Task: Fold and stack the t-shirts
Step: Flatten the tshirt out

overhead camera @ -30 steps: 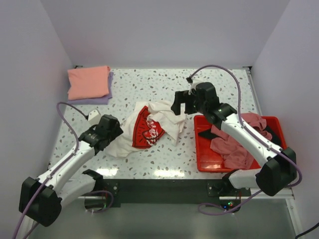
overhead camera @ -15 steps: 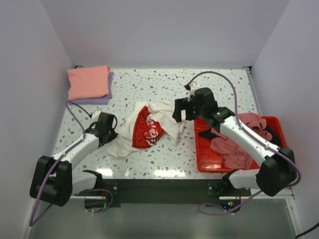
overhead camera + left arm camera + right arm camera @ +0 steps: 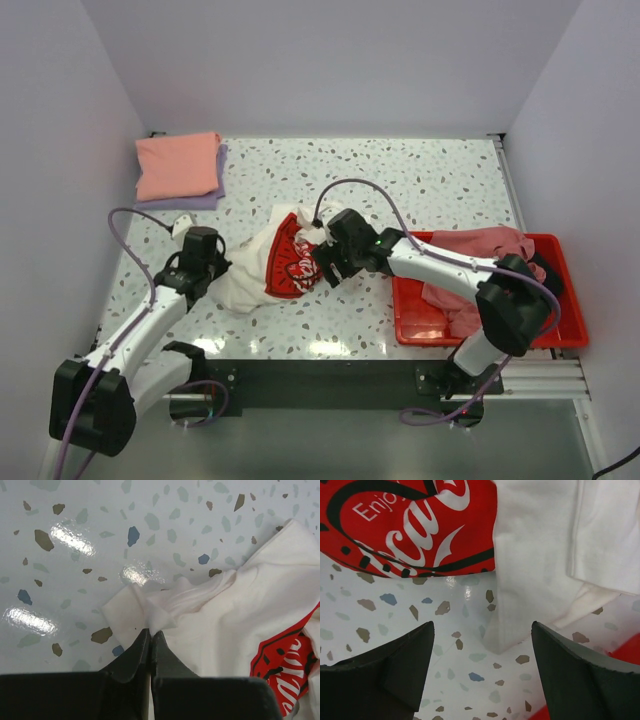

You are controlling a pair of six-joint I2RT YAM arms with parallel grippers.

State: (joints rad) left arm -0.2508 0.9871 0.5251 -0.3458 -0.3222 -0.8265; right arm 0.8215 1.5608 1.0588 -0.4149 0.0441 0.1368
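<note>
A cream-white t-shirt [image 3: 250,272] with a red print lies crumpled mid-table. My left gripper [image 3: 217,271] is at its left side. In the left wrist view that gripper [image 3: 150,632] is shut on a bunched fold of the white t-shirt's [image 3: 240,615] edge. My right gripper [image 3: 325,268] hovers over the shirt's right part. In the right wrist view it [image 3: 482,625] stands open, and a corner of the white t-shirt [image 3: 535,555] lies on the table between the fingers. A salmon-pink t-shirt [image 3: 177,165] lies folded on a lavender one [image 3: 205,200] at the back left.
A red plastic tray [image 3: 408,322] stands at the right front, holding crumpled dusty-rose t-shirts [image 3: 480,290] and a bit of black cloth [image 3: 545,268]. White walls close in the speckled table [image 3: 400,180] on three sides.
My left gripper closed onto the white shirt's left edge. My right arm swung from the shirt's far side down and left to its near right corner, jaws still apart.
</note>
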